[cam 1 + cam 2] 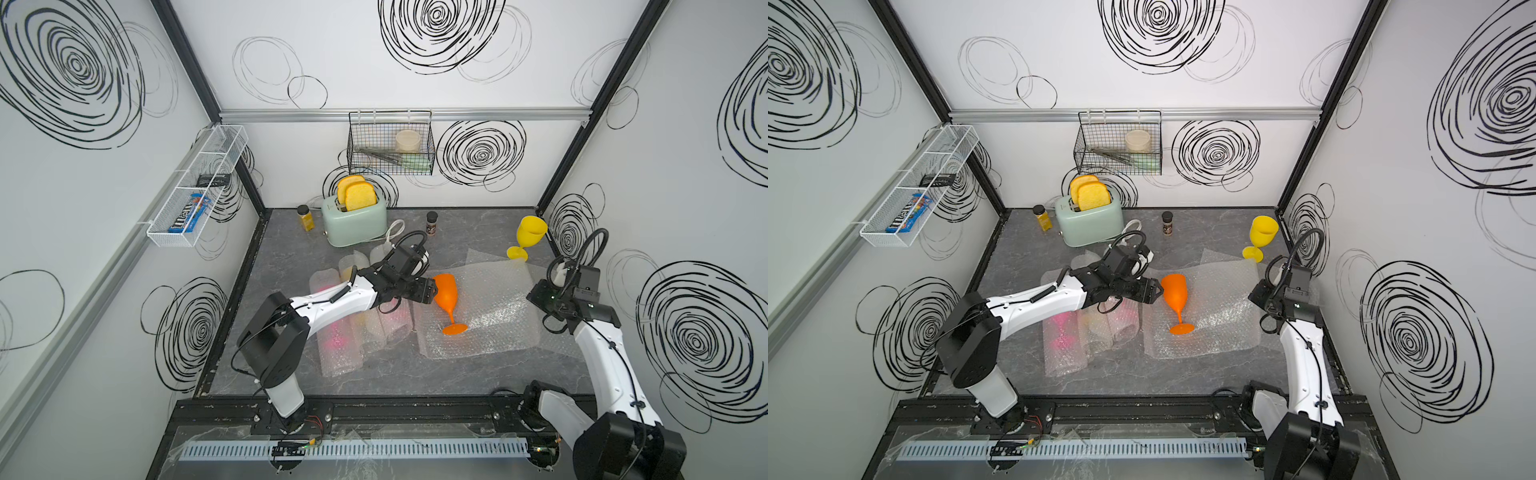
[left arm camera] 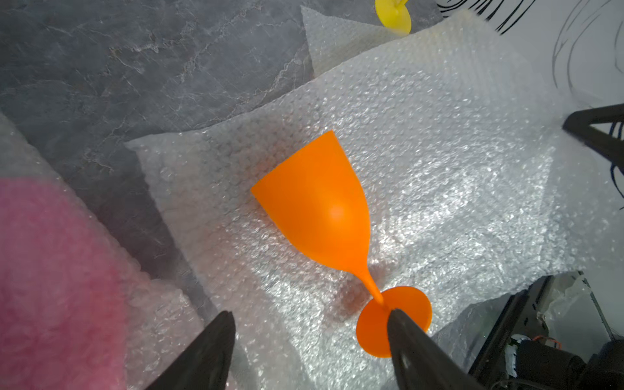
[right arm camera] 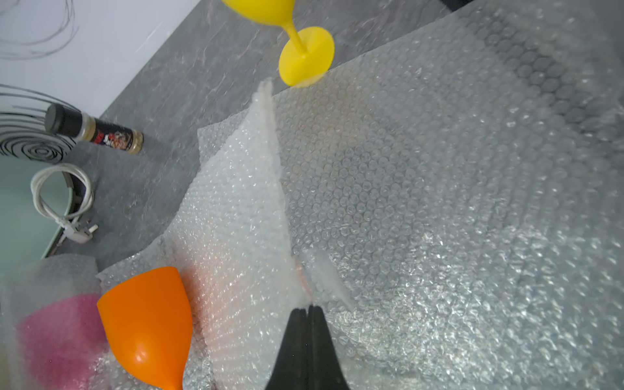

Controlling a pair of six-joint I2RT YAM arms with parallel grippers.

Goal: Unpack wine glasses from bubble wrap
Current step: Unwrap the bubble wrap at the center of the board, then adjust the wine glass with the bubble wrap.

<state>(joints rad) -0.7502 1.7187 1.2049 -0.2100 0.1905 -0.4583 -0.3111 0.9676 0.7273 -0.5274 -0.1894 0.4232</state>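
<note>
Opened wrap, goblet ready for lifting. The orange goblet lies on its side near the middle of the table, bare on top of the flat sheet, with its mouth toward 12 o'clock and its round foot toward 6 o'clock. The left gripper hovers just beside the bowl at the goblet's 9 o'clock. Its jaws are spread wide and hold nothing, and in the left wrist view the fingers frame the stem and foot. The right gripper sits at the sheet's 3 o'clock edge with its jaws pressed together, apparently pinching a raised fold of the wrap. The yellow goblet stands upright at the table's 2 o'clock corner, and the wrapped tubes lie at the orange goblet's 8 o'clock. The step in hand is probably the pick-up. Bring the open jaws down across the narrow lower bowl or the stem rather than the flared mouth, since the smooth taper is likely to squirt out of a wide hold. Let the right pinch anchor the sheet so it does not drag along. Close gently, lift clear, then stand the foot on bare table, because the bubbled surface is likely to tip it.
</note>
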